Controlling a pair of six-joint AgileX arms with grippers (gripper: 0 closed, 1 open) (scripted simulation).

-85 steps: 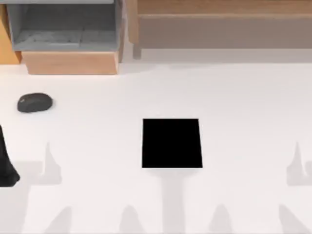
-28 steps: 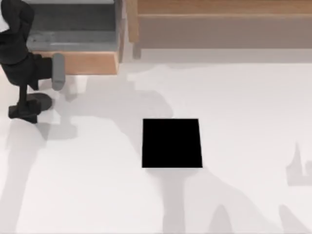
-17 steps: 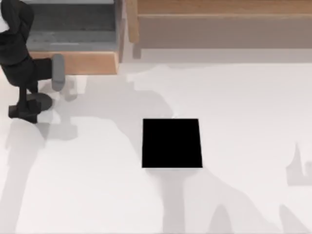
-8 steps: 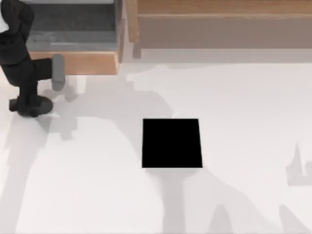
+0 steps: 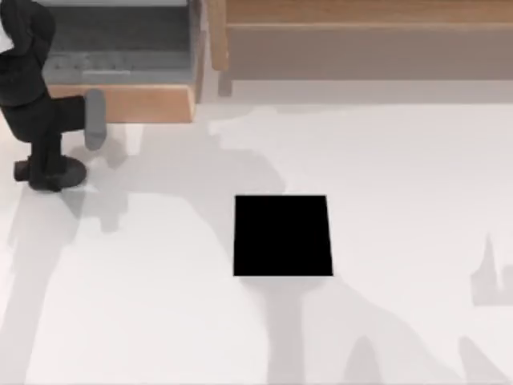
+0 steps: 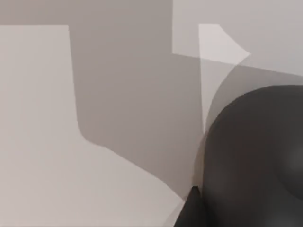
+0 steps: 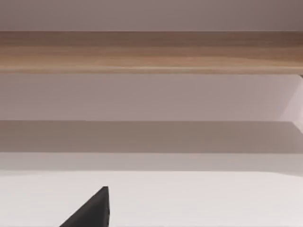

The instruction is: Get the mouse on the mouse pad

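Mouse [image 5: 68, 170], dark grey and rounded, sits at the far left of your white desk [image 5: 401, 176], partly under the left claw [image 5: 44, 172]. You cannot tell whether that claw grips it. Well apart, toward the middle, lies the black mouse pad [image 5: 283, 236].

white table [image 5: 401, 176]: mouse pad [image 5: 283, 235] mid-table, mouse [image 5: 68, 170] far left, well apart.
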